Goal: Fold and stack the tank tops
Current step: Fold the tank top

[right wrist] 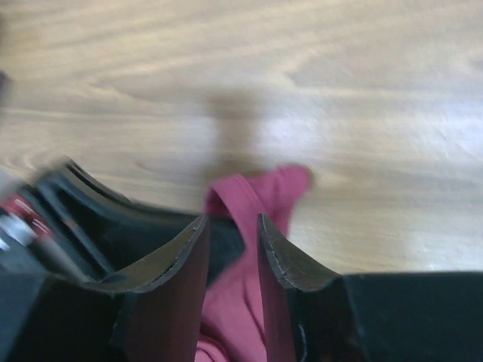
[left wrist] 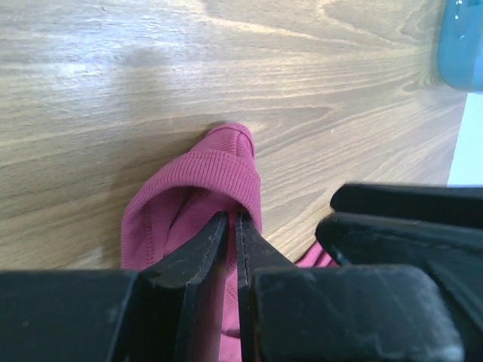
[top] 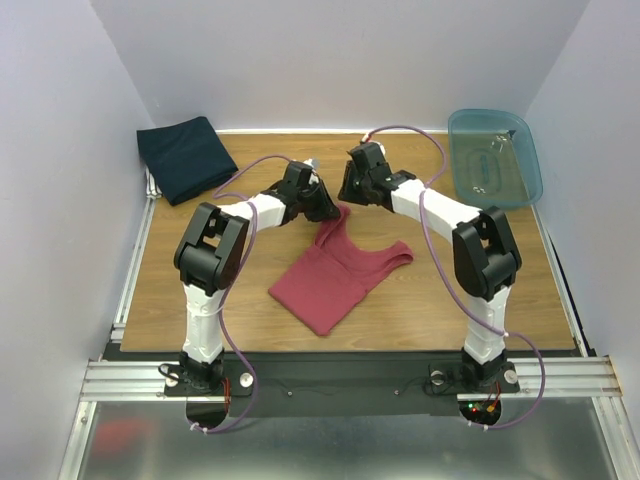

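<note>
The maroon tank top (top: pixel 335 270) lies partly folded on the wooden table, one strap reaching up toward both grippers. My left gripper (top: pixel 327 207) is shut on that strap; in the left wrist view the narrow jaws (left wrist: pixel 232 216) pinch the ribbed maroon strap (left wrist: pixel 198 188), whose looped end rests on the wood. My right gripper (top: pixel 351 188) hovers just beyond it, open. In the right wrist view its fingers (right wrist: pixel 231 222) stand apart with the maroon strap (right wrist: pixel 256 197) below and beyond them. The navy tank top (top: pixel 185 157) sits as a folded square at the back left.
A translucent blue plastic tub (top: pixel 493 156) stands at the back right corner, its edge also showing as the blue tub (left wrist: pixel 462 41) in the left wrist view. White walls close in the table on three sides. Both arms crowd together over the middle back of the table.
</note>
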Robot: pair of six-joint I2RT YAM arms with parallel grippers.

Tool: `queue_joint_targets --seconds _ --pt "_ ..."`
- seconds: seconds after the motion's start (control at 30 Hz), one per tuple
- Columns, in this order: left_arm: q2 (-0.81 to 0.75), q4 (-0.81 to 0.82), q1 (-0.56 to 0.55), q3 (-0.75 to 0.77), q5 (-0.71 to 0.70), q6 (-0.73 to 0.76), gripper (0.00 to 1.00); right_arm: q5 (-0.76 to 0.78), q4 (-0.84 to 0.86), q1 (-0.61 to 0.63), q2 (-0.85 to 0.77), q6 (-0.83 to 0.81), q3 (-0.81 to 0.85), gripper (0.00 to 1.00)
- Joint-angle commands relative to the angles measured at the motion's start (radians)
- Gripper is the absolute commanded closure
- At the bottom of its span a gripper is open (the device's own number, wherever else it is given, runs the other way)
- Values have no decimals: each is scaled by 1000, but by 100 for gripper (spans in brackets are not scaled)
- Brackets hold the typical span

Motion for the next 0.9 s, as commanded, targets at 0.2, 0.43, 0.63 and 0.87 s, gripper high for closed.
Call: queue_joint_targets --seconds 0.2,0.43,0.63,0.87 --pt "-57 29 -43 -52 -19 10 79 -8 -14 -2 103 4 110 58" --pt "-42 33 -66 -55 -52 -13 79 16 -14 0 79 4 61 57" --pt "-43 33 -71 -66 -80 -24 79 47 -18 0 53 9 15 52" --pt "-37 38 -80 -72 -94 -32 79 35 -24 -5 45 35 1 45"
